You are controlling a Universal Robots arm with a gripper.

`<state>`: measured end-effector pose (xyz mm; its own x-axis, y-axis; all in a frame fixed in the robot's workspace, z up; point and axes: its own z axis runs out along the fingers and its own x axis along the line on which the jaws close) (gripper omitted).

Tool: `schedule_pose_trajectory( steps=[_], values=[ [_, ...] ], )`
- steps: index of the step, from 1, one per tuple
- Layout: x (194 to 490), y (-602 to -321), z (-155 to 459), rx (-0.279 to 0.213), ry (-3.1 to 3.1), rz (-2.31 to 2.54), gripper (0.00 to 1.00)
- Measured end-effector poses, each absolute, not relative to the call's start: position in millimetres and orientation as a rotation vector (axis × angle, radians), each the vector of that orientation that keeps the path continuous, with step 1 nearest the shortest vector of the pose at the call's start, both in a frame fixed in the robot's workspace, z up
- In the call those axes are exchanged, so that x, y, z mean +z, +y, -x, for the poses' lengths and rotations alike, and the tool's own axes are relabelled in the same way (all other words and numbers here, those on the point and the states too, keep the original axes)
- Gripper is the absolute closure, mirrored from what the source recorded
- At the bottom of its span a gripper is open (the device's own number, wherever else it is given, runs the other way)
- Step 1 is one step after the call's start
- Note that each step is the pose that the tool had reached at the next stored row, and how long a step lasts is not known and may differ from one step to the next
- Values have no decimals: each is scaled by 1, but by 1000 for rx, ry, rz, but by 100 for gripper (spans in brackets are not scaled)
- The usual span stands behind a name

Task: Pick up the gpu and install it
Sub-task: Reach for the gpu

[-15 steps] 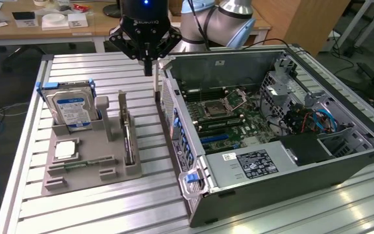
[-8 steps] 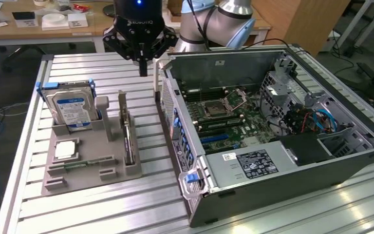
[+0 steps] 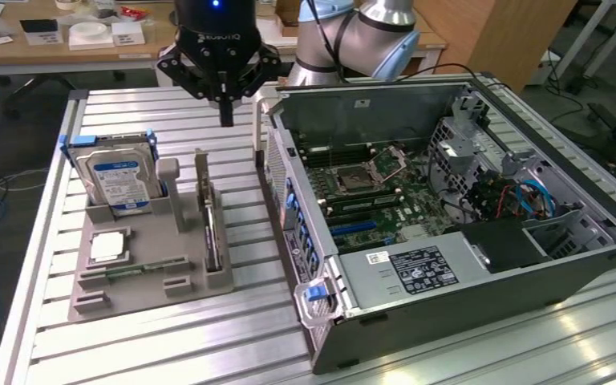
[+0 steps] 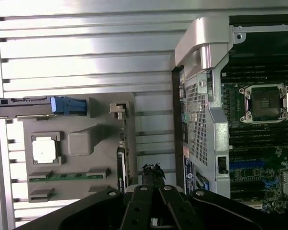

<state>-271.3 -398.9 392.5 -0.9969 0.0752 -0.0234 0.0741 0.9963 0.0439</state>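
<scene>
The gpu (image 3: 212, 237) is a thin dark card standing on edge in a slot of the grey holder tray (image 3: 142, 293), on the side facing the computer case. From the wrist it appears edge-on as a dark strip (image 4: 120, 165). My gripper (image 3: 225, 119) hangs above the slatted table beyond the tray's far end, higher than the card and apart from it. Its fingers are shut together with nothing between them. In the wrist view the gripper (image 4: 152, 171) sits just beside the card's line, toward the case.
The tray also carries an upright hard drive (image 3: 122, 180) with a blue-white label, a square silver chip (image 3: 108, 245) and a memory stick (image 3: 137, 271). The open computer case (image 3: 447, 321) lies at the exterior view's right, motherboard (image 3: 378, 200) exposed. The case wall (image 4: 204, 100) stands close to my gripper.
</scene>
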Motion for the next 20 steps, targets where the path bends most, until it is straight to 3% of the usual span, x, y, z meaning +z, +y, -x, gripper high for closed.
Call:
schedule_pose_trajectory(
  steps=[20],
  values=[
    [392,-399,302,67,3114,-117,89]
  ],
)
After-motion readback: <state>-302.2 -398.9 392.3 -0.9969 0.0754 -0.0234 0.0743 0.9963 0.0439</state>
